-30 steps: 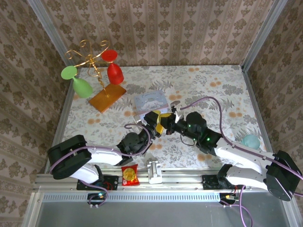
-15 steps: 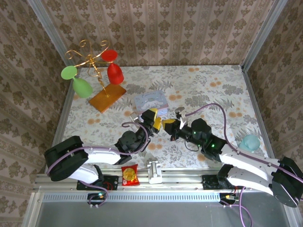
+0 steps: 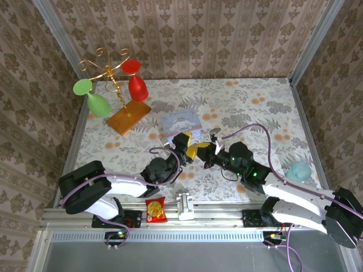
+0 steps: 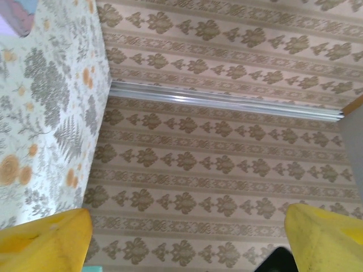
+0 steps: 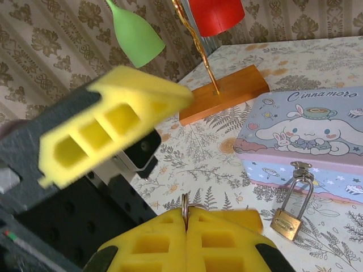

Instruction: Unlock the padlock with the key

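At the right of the right wrist view, the pale blue cartoon tin [image 5: 283,139] reads "Cinnamoro", cut off by the frame edge.

the right pincer [image 5: 186,221] has its yellow fingers pressed together at the bottom, with a thin metal ring [image 5: 185,202] poking up from the seam. just past it on the floral desk [image 5: 193,153] sits the brass padlock [image 5: 286,224], its shackle looped through the hasp of the pale blue cartoon tin [image 5: 306,133]. the left pincer's yellow finger [image 5: 108,133] looms at left. behind are a green glass [image 5: 136,34], a red glass [image 5: 215,12] and an orange wooden base [image 5: 224,93].
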Robot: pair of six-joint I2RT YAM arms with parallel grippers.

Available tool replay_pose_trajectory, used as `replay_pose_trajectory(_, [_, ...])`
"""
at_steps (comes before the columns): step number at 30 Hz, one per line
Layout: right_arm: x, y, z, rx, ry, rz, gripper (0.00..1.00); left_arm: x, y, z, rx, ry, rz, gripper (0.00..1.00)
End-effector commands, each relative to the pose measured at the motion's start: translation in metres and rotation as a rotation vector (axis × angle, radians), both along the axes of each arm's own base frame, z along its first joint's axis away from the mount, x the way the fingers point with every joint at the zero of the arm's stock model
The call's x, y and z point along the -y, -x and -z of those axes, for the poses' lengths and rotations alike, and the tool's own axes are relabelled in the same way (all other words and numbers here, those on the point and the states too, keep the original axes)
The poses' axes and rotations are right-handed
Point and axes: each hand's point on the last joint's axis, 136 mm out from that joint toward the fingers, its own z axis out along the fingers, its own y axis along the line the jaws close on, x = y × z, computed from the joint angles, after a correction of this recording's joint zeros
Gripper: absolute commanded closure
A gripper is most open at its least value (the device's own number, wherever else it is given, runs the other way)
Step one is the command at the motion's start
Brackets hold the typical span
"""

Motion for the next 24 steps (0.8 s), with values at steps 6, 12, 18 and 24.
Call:
replay_pose_trajectory(6, [-0.017, -0.013, -0.010, 0.048, -0.026, -0.011, 1.00, 0.005, -0.001, -0.022, 0.022, 0.069, 0.019, 0.13])
replay_pose_trajectory(12, [-0.010, -0.011, 0.004, 0.024, -0.009, 0.008, 1.00, -0.006, -0.005, -0.029, 0.053, 0.061, -0.004, 0.26])
replay_pose_trajectory(18, [-0.001, -0.006, 0.008, 0.019, 0.007, 0.021, 1.00, -0.008, -0.009, -0.024, 0.052, 0.048, -0.011, 0.40])
replay_pose_trajectory(24, [0.004, -0.003, 0.013, 0.011, 0.022, 0.028, 1.00, -0.005, -0.012, -0.024, 0.058, 0.039, -0.007, 0.53])
